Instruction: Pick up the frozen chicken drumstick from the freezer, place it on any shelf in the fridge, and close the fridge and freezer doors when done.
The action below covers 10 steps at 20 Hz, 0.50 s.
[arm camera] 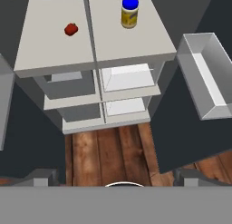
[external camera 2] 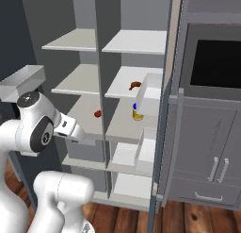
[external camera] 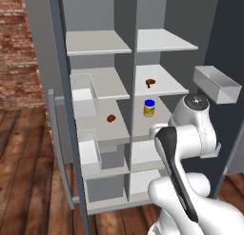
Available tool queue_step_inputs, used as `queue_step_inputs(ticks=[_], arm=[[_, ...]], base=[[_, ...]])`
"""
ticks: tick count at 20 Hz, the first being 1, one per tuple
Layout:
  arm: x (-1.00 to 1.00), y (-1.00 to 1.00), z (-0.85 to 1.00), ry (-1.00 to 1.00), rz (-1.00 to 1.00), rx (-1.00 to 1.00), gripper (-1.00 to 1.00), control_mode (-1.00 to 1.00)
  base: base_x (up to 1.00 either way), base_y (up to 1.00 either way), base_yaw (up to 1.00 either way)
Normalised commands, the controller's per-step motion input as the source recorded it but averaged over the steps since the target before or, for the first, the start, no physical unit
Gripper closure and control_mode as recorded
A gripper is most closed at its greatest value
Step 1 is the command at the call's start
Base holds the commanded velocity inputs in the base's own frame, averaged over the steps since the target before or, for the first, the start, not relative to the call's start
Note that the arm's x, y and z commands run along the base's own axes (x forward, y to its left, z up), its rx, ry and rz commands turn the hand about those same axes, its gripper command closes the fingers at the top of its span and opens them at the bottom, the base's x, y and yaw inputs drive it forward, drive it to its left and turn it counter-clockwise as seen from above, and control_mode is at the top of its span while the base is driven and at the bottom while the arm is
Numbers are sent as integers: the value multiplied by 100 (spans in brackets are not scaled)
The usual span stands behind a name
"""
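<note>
Both doors stand wide open and the drumstick is already in the fridge column. The frozen chicken drumstick (external camera: 150, 83) lies on the shelf (external camera: 162, 86), second from the top on the right-hand side, near that board's left edge and close to the centre divider. From the right base camera it shows as a small brown piece (external camera 2: 135, 86) on the same board (external camera 2: 124, 83), partly behind a door bin. One shelf down sits the yellow jar (external camera: 149, 108) with its blue lid, and left of the divider, on that lower level, the small red lump (external camera: 111, 118).

So the placing looks done, and the step in hand is, by my reading, the closing of the doors. The arm is drawn back from the cabinet, well apart from the shelves. The hand camera looks down on the jar (arm camera: 129, 12), the lump (arm camera: 70, 29) and the wooden floor (arm camera: 108, 146) below. The gripper (arm camera: 116, 180) holds nothing; its two dark tips sit far apart at the bottom corners of the hand camera, so the jaws appear wide, though the tips are barely visible there.

Next, the left door (external camera: 55, 124), with its grey bar handle, needs pushing shut from its outer face. Then the right door (external camera 2: 164, 147), which carries white bins. Each calls for a wide sweep round the open edge.
</note>
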Motion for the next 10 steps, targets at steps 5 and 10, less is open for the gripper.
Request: queue_step_inputs(ticks=[5, 10], arm=[[0, 0, 0, 0, 0, 0, -100, 100], [0, 0, 0, 0, 0, 0, -100, 100]], base=[[-16, 0, 0], [-23, 0, 0]])
